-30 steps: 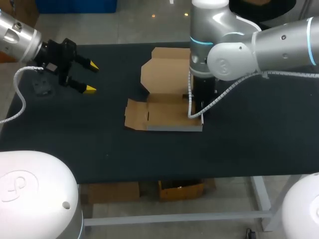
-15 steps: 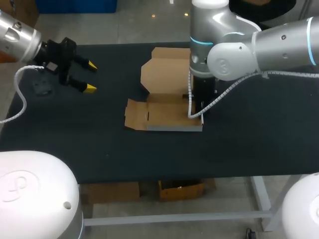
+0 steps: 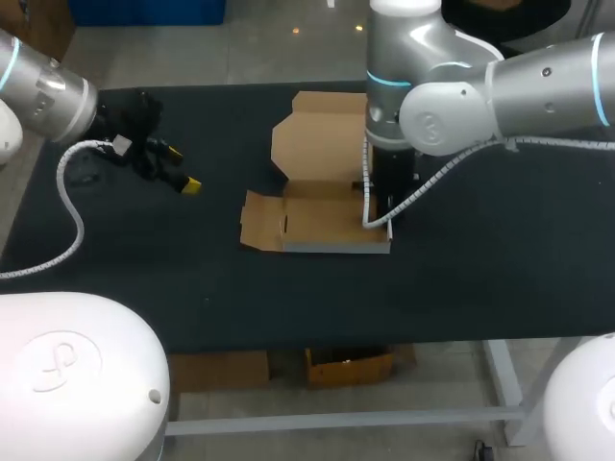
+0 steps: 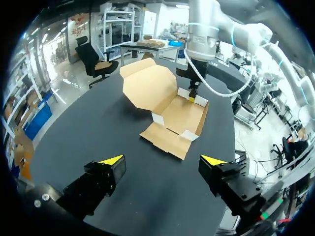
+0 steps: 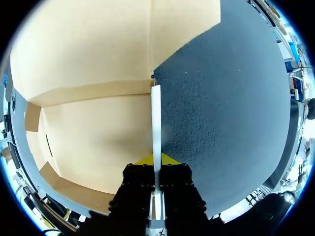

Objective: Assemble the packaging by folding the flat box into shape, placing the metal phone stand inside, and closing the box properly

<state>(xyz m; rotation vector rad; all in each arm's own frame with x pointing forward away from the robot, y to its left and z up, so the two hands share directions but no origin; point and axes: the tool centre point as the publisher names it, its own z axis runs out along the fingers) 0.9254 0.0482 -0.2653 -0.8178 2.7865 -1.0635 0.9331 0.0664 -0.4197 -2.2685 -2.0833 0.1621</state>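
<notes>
The brown cardboard box lies partly folded in the middle of the black table, its lid flap spread flat behind it and a side flap open at its left. My right gripper is shut on the box's upright right side wall, one yellow tip on each face; the head view shows its black body below the right arm. My left gripper hovers open and empty over the table's left part, pointing at the box, well short of it. No metal phone stand shows clearly.
A small dark object lies near the table's left edge beside the left arm's white cable. Bare black tabletop stretches right of and in front of the box.
My left arm has dropped lower and turned, bringing its open gripper slightly nearer the box. The right arm and the box have stayed put.
</notes>
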